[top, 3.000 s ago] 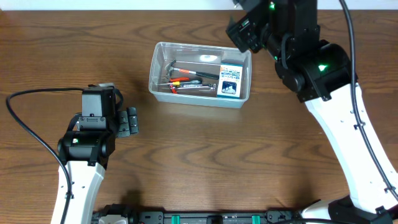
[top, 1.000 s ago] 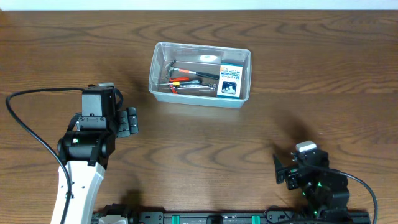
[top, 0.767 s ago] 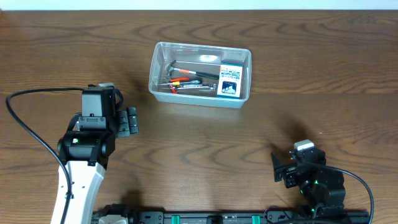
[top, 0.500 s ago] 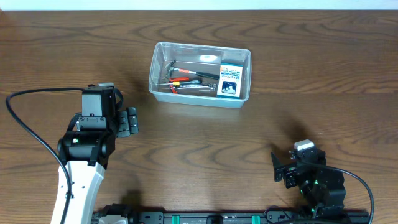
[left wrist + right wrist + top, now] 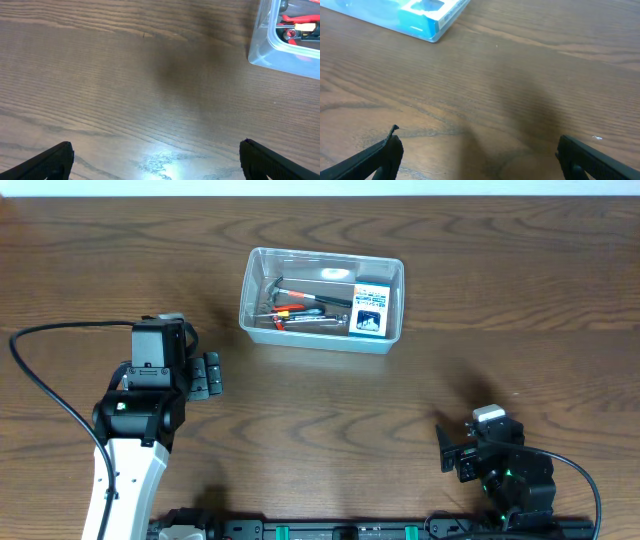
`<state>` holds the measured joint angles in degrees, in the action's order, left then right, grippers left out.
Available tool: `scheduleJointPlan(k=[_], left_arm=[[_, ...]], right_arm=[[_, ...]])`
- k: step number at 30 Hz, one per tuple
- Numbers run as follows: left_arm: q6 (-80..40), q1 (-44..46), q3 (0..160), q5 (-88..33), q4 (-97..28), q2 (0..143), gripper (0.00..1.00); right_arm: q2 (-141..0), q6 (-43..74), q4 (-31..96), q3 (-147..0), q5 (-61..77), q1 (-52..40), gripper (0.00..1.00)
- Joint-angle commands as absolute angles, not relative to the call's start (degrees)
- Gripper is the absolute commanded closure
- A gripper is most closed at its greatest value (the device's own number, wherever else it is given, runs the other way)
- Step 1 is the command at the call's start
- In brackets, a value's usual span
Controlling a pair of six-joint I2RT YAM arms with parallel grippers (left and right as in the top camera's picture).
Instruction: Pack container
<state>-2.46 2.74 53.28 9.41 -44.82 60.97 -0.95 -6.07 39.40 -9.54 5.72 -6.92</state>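
you are looking down on a brown wooden worktop (image 5: 330,420) with two robot arms. the packing looks finished or very nearly so, as a judgement: every loose item in view already sits inside the container (image 5: 300,339), and nothing lies out on the worktop waiting to be picked up. what may be left is only parking the arms.

the left end effector (image 5: 208,375) is empty, its fingers spread wide, low over bare wood. the container lies ahead of it and off to its right, apart from it. the right end effector (image 5: 447,453) is also spread wide and carries nothing. the container is ahead of it and to its left, well apart.

counts: one container, clear plastic. inside it, one blue-and-white box (image 5: 369,308) at the end nearer the right end effector, one hammer (image 5: 310,295), and a small cluster of red-handled tools (image 5: 288,310) with metal parts, too tangled to count exactly. two end effectors.
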Motion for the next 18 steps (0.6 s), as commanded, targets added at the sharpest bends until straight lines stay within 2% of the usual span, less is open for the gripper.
scheduleJointPlan(k=[1, 4, 12, 15, 18], left_arm=[[-1.5, 3.1, 52.5, 9.7, -44.9, 58.8, 0.02], [-1.5, 4.0, 49.8, 9.7, -44.9, 53.5, 0.02], [-1.5, 5.7, 37.7, 9.7, -44.9, 28.0, 0.02], [-1.5, 5.7, 33.8, 18.0, -37.6, 21.0, 0.02], [-1.5, 5.7, 31.9, 19.6, -27.1, 16.5, 0.02]], right_arm=[[-0.3, -5.0, 39.3, -9.2, 5.8, -6.3, 0.01], [-0.3, -5.0, 39.3, -9.2, 5.8, -6.3, 0.01], [-0.3, -5.0, 39.3, -9.2, 5.8, -6.3, 0.01], [-0.3, -5.0, 39.3, -9.2, 5.8, -6.3, 0.01], [-0.3, -5.0, 39.3, -9.2, 5.8, -6.3, 0.01]])
